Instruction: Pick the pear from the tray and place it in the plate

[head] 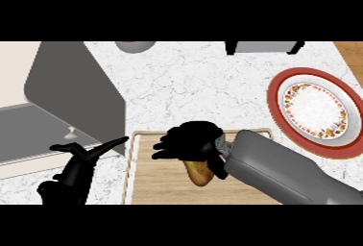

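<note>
Head view, marble counter (184, 81), cabinet (35, 127) at left, wooden tray (159, 185), plate (272, 103)

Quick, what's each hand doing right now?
Left hand: open, holding nothing.
Right hand: open over the pear, above the tray.

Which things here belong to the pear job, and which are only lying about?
For the job: brownish-yellow pear, under the open black right hand; light wooden tray; round red-rimmed plate.
Lying about: grey cabinet; resting black left hand; round grey thing and dark boxy thing at the top edge.
</note>
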